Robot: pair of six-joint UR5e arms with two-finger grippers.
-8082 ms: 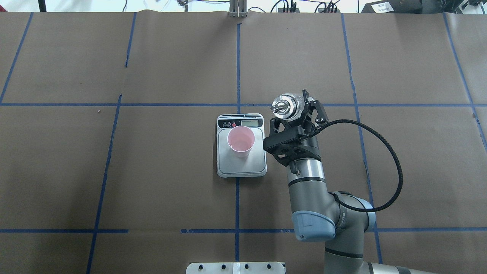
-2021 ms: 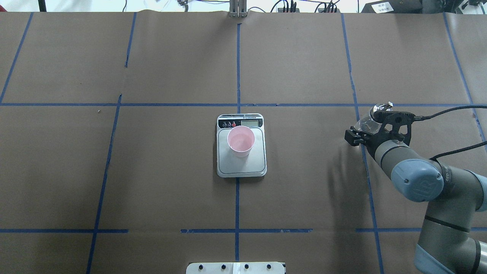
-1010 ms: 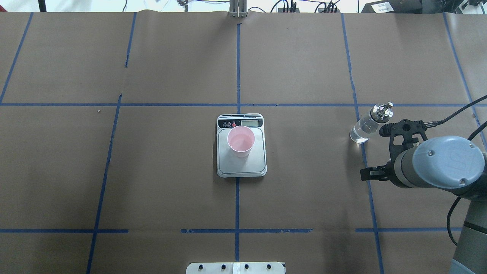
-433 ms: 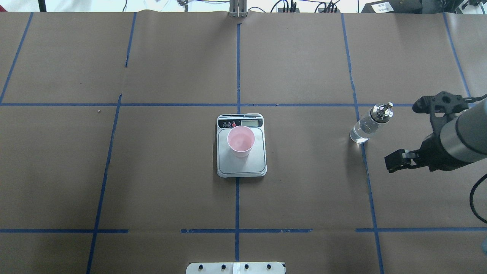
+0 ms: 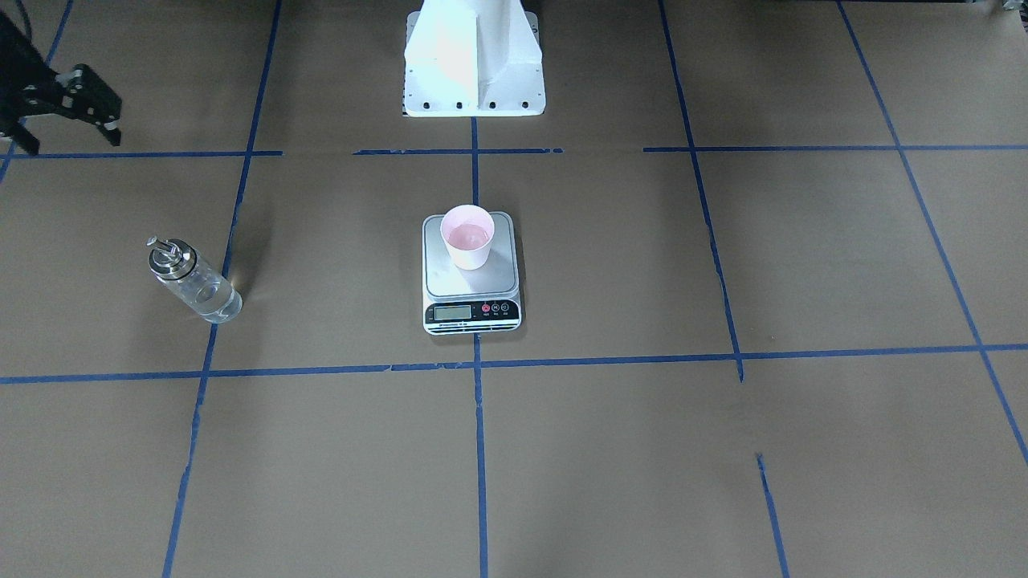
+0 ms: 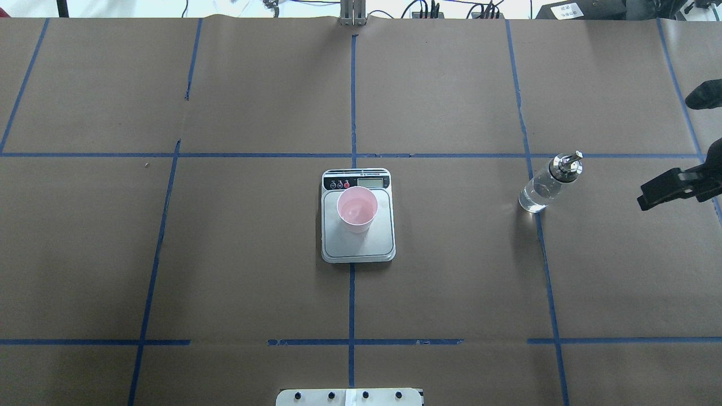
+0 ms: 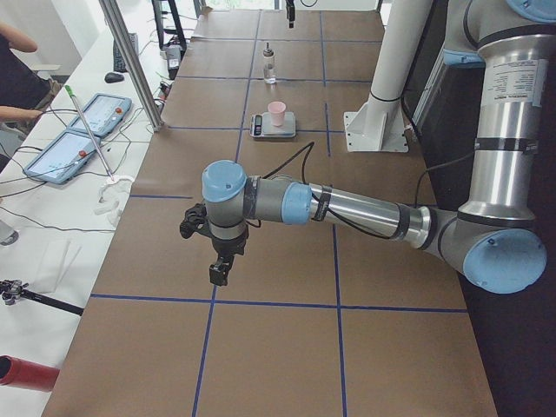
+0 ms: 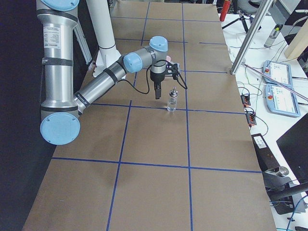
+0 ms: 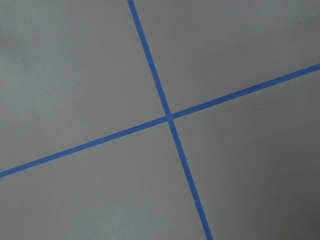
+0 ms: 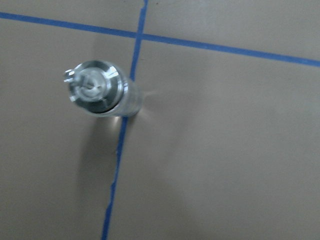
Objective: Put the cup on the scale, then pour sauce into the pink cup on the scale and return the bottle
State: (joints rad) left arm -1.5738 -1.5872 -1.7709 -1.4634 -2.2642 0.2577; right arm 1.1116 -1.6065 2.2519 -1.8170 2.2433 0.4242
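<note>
The pale pink cup (image 6: 357, 210) stands upright on the steel scale (image 6: 379, 243) at the table's middle, also in the front view (image 5: 468, 237). The clear glass bottle (image 6: 544, 186) with its metal spout stands upright on the paper at the right, on a blue tape line, free of any gripper. It also shows in the right wrist view (image 10: 100, 92). My right gripper (image 6: 667, 152) is open and empty at the right edge, well to the right of the bottle. My left gripper (image 7: 210, 252) shows only in the exterior left view, far from the scale. It is open.
The white robot base plate (image 5: 474, 56) stands on my side of the scale. Blue tape lines (image 6: 352, 96) divide the brown paper into squares. Operator tablets (image 7: 69, 148) and a slanted metal pole (image 7: 130, 61) stand beside the table across from me.
My right gripper carried the bottle from beside the scale to the right, set it down upright, opened, and drew away to the right edge. Cup and scale have not moved.
</note>
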